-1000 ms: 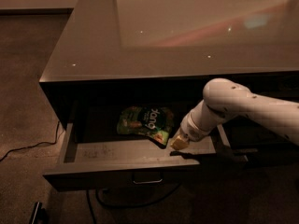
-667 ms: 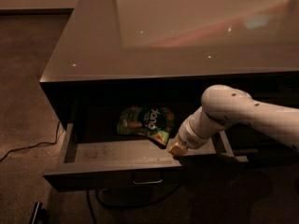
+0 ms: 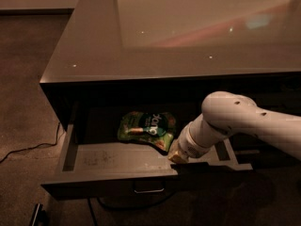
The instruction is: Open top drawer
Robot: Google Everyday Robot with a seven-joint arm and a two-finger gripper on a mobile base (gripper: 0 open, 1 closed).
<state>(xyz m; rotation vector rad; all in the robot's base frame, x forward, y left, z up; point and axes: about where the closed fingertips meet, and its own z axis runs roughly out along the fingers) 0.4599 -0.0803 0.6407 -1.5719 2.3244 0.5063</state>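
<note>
The top drawer (image 3: 101,161) of the dark cabinet stands pulled out toward me, showing its grey inner tray and side rails. Its dark front (image 3: 108,188) carries a small loop handle (image 3: 149,189) at the centre. My gripper (image 3: 178,157) is at the end of the white arm (image 3: 235,121), which reaches in from the right. It rests over the drawer's front edge, to the right of the handle. A green snack bag (image 3: 146,128) lies inside the drawer at the back, just left of the gripper.
The cabinet's glossy dark top (image 3: 188,27) overhangs the drawer. A black cable (image 3: 28,149) runs across the carpet at the left. A small dark object (image 3: 37,214) lies on the floor at the lower left.
The arm has shifted a little left and toward me, and the gripper still sits on the drawer's front edge. The drawer is a little further out than before.
</note>
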